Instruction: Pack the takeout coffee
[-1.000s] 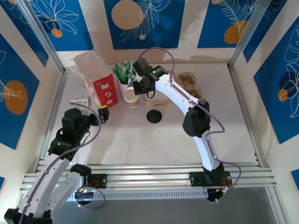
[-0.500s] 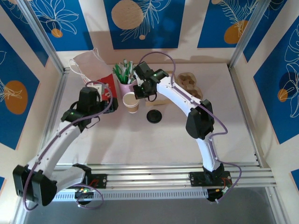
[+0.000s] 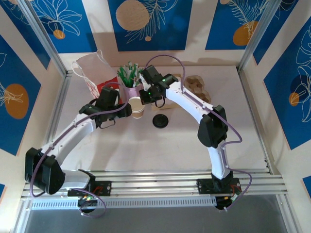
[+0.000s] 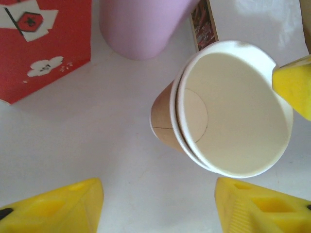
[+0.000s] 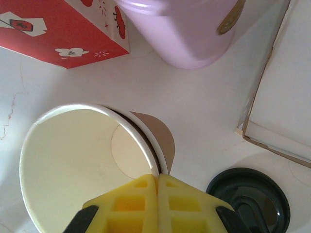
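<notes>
**Paper cup** (image 4: 228, 111): kraft-brown wall, white rolled rim, smooth pale inside. I count two rims, one nested in the other. I see it at the far middle of the white table (image 3: 146, 150), just near of the pink cup (image 3: 129, 88).

**Lid** (image 5: 248, 200): one, flat, round, glossy black. It lies on the table just near and right of the paper cup, apart from it.

**Right claw** (image 5: 158, 189): yellow blocky pads clenched on the paper cup's rim, the wall pinched between them.

**Left claw** (image 4: 158, 199): released, its two yellow fingers spread wide. The paper cup sits just beyond their tips, and I see no contact.

**Sundries**: the pink cup is smooth and holds green-and-white sticks (image 3: 127, 73). There is one red-and-white paper bag (image 3: 95, 73) to its left. One brown moulded-pulp carrier (image 3: 197, 87) sits to the right.
</notes>
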